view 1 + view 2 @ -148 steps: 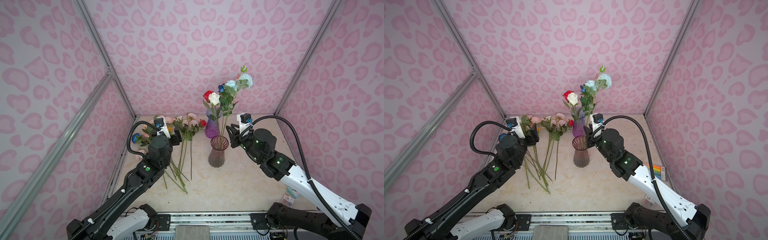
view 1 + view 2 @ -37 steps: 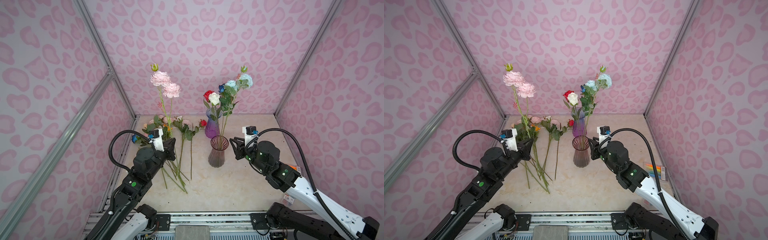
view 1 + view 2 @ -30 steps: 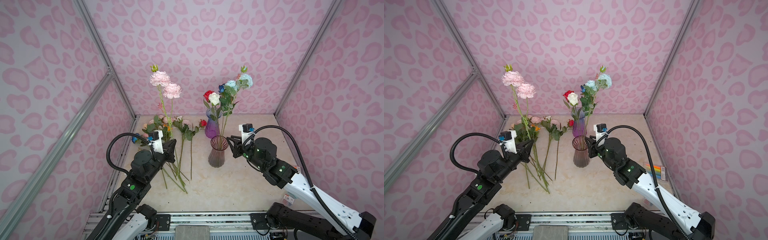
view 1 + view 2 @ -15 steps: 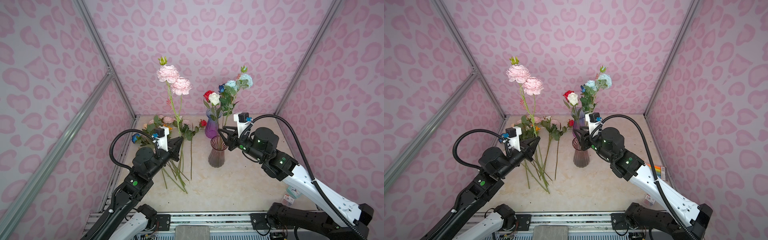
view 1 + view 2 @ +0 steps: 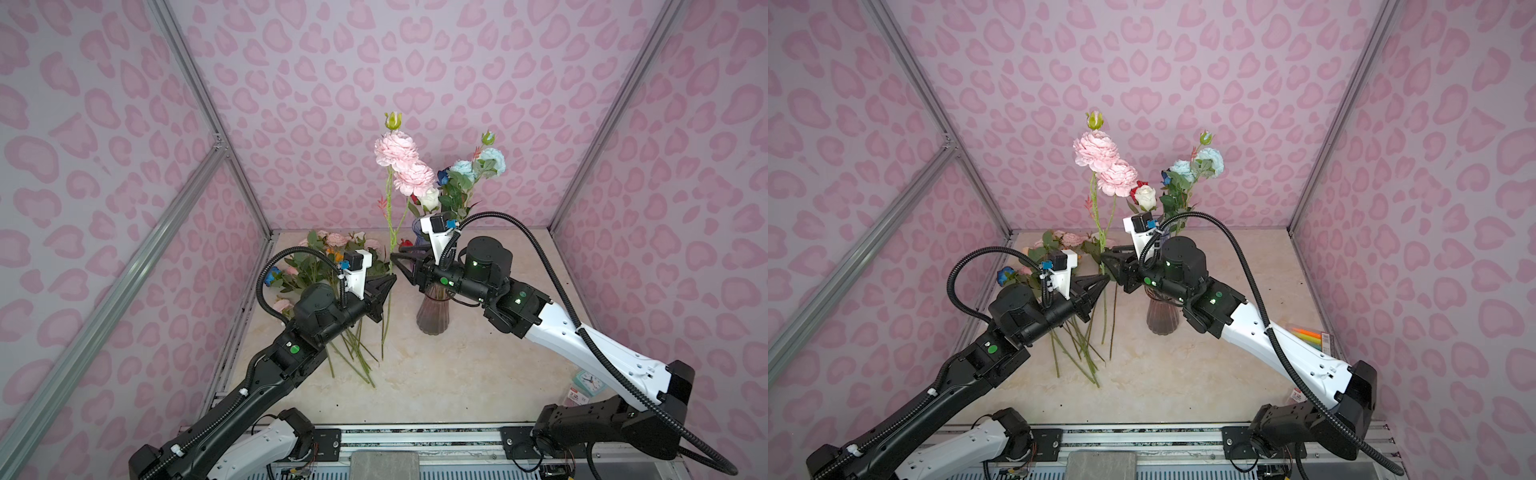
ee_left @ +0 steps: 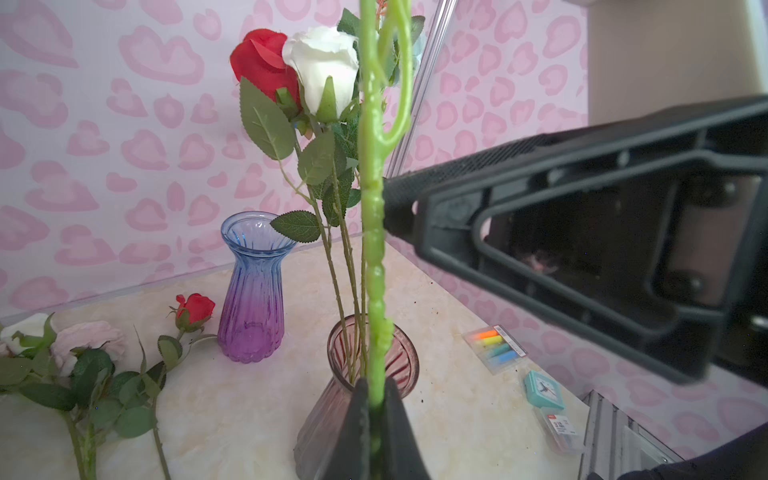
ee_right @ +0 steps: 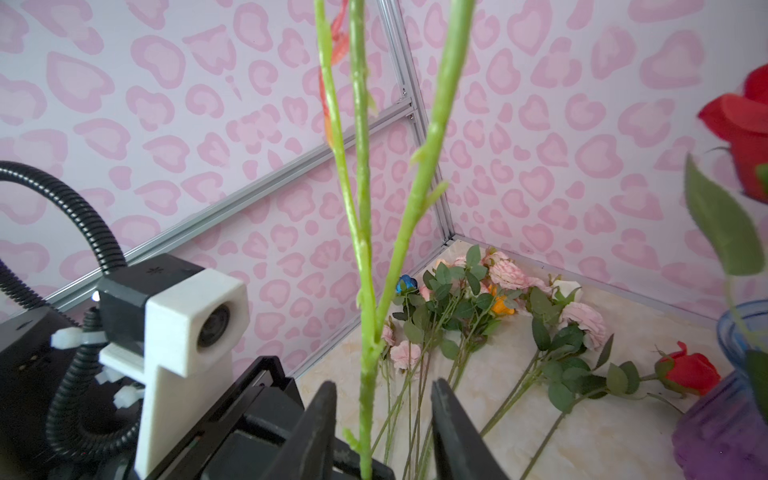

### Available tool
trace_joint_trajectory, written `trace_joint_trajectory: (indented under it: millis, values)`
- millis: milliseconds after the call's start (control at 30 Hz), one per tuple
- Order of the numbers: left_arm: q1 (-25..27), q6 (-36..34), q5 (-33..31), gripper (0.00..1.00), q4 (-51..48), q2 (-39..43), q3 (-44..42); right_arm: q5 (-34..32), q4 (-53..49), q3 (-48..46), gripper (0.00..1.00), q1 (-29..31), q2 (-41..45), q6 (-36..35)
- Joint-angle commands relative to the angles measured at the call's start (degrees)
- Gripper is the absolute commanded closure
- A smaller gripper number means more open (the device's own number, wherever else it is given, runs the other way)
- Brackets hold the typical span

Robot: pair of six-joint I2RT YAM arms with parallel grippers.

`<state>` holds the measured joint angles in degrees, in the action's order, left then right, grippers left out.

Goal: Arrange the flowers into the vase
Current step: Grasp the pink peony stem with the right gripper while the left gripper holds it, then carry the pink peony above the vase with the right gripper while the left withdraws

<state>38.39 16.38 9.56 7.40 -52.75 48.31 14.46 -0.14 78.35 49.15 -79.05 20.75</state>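
In a top view: clamping the pink spray low on its stem with the left fingers, shut tight, blooms upright at mid-frame, just left of the smoky vase. Straddling the same stem just above with the right fingers, parted. At centre left, loose flowers on the worktop. Left wrist now: pinching the green stem at the bottom edge, vase holding red and white roses right behind. Right wrist: stem between the parted fingers, touching neither.

vase rim behind right arm, label unreadable
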Motion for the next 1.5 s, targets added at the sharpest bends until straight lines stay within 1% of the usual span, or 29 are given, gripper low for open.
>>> trace_joint_trajectory:
  millis: [0, 33, 67, 167, 200, 233, 267, 300, 333, 367, 433, 467, 567, 600, 733, 800, 833, 900, 1000, 1100, 1133, 1300, 1467]
  values:
    - [0.27, -0.51, 1.21, 0.97, 3.12, -0.17, 0.92, 2.24, 2.46, 0.23, 0.65, 0.15, -1.46, 2.13]
    - [0.32, -0.47, 1.33, 0.97, 3.07, -0.09, 0.83, 2.62, 2.67, 0.38, 0.69, 0.16, -1.72, 2.55]
    - [0.39, -0.52, 1.36, 0.97, 3.11, -0.1, 0.9, 2.89, 2.97, 0.32, 0.77, 0.23, -2.05, 2.82]
    - [0.47, -0.18, 0.74, 0.97, 2.53, -0.23, 0.99, 2.93, 3.7, 0.38, 0.94, 0.34, -2.04, 3.54]
    - [0.52, 0.17, 0.04, 0.95, 2.27, -0.4, 1.1, 3.11, 3.85, 0.32, 0.97, 0.38, -1.88, 3.59]
    - [0.5, 0.66, -0.67, 0.87, 2.03, -0.48, 1.06, 2.97, 3.99, 0.32, 0.99, 0.55, -1.69, 3.44]
    - [0.54, 0.79, -1.12, 0.77, 1.83, -0.62, 1.16, 2.58, 3.86, 0.32, 1.0, 0.62, -1.45, 3.21]
    - [0.51, 0.91, -1.77, 0.62, 1.43, -0.63, 1.32, 1.89, 3.56, 0.4, 1.0, 0.84, -1.1, 2.62]
    - [0.46, 1.11, -2.63, 0.52, 0.91, -0.58, 1.43, 0.79, 2.8, 0.57, 1.0, 1.01, -0.74, 1.77]
    - [0.46, 1.03, -3.21, 0.48, 0.3, -0.38, 1.52, -0.4, 2.1, 0.76, 1.0, 1.12, -0.4, 0.94]
    - [0.48, 1.14, -5.67, 0.43, -0.96, 0.65, 1.39, -3.62, 0.87, 0.84, 1.0, 1.2, 0.84, -0.91]
    - [0.5, 1.02, -7.14, 0.42, -1.28, 1.31, 0.98, -4.96, 0.26, 1.06, 1.0, 1.21, 1.3, -1.86]
    - [0.5, 1.77, -13.25, 0.36, -1.58, 4.53, -1.83, -8.55, -2.24, 2.34, 1.0, 1.22, 2.85, -5.8]
    - [0.53, 2.42, -16.37, 0.36, -1.74, 5.77, -2.98, -9.99, -3.21, 2.74, 1.0, 1.22, 3.43, -7.45]
    - [0.48, 6.24, -29.27, 0.29, -4.96, 9.39, -6.37, -18.48, -4.97, 2.78, 1.0, 0.62, 6.7, -14.02]
    - [0.44, 8.48, -33.84, 0.24, -7.0, 11.03, -7.66, -20.79, -4.85, 2.79, 1.0, -0.63, 8.03, -15.83]
    - [0.43, 9.4, -34.95, 0.2, -7.22, 11.92, -8.64, -21.83, -4.5, 2.78, 1.0, -1.82, 8.62, -15.94]
    - [0.38, 10.06, -34.83, 0.17, -7.26, 13.07, -10.03, -21.74, -4.12, 2.95, 1.0, -4.86, 9.25, -15.3]
    - [0.42, 10.95, -34.44, 0.1, -9.67, 13.63, -9.6, -21.4, -2.69, 2.31, 1.0, -8.56, 9.79, -14.37]
    - [0.37, 11.97, -35.79, 0.0, -11.3, 13.39, -9.21, -21.81, -2.31, 2.18, 1.0, -10.68, 9.39, -14.32]
    - [0.39, 12.16, -36.22, 0.02, -11.7, 13.29, -9.09, -21.54, -1.9, 1.74, 1.0, -11.34, 9.11, -13.89]
    - [0.34, 12.13, -36.14, 0.02, -12.1, 12.28, -8.6, -20.71, -2.15, 0.29, 1.0, -11.85, 7.79, -12.96]
    - [0.32, 11.75, -35.42, 0.01, -12.07, 11.4, -8.39, -19.91, -0.79, -4.19, 1.0, -11.84, 7.94, -10.78]
